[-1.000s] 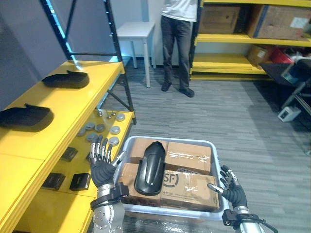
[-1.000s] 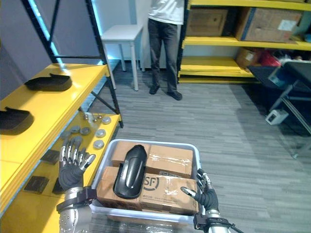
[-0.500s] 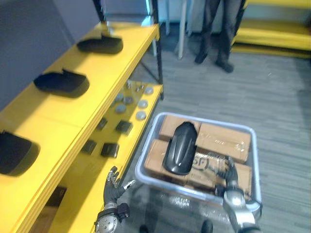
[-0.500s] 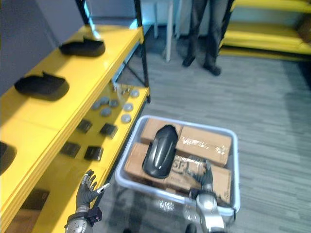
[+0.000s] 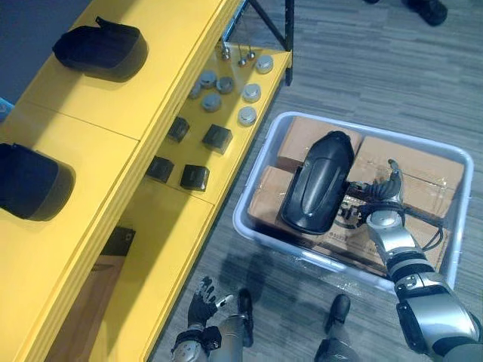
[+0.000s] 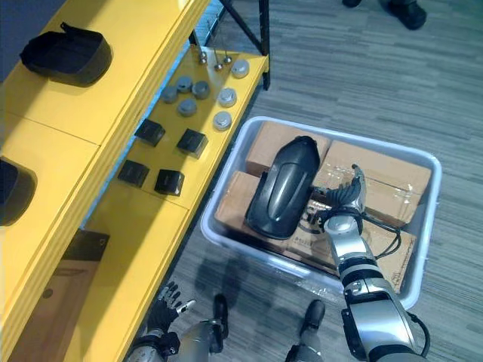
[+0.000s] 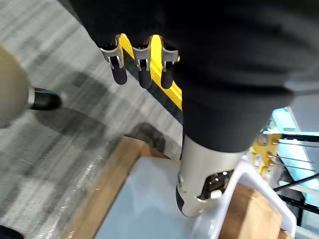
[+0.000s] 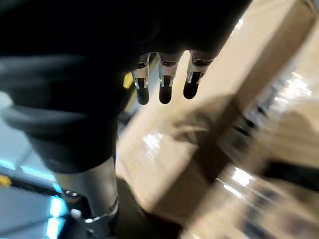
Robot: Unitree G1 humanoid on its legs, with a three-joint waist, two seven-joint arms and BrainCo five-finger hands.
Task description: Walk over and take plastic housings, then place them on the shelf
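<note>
In the eye views a black housing (image 5: 317, 185) lies on boxes (image 5: 411, 162) in the bin (image 5: 243, 220), the right hand (image 5: 383, 192) just beside it. The right wrist view shows that hand's fingers (image 8: 164, 84) straight over cardboard, holding nothing. The left hand (image 5: 204, 292) hangs low by the shelf (image 5: 113, 113), fingers (image 7: 142, 67) straight and apart; two more housings (image 5: 102, 49) sit on the shelf.

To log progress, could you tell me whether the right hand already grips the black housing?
No, the right hand is open over the boxes beside the housing in the bin.

No text is legible; print on the cardboard boxes (image 5: 411, 162) is unreadable.
</note>
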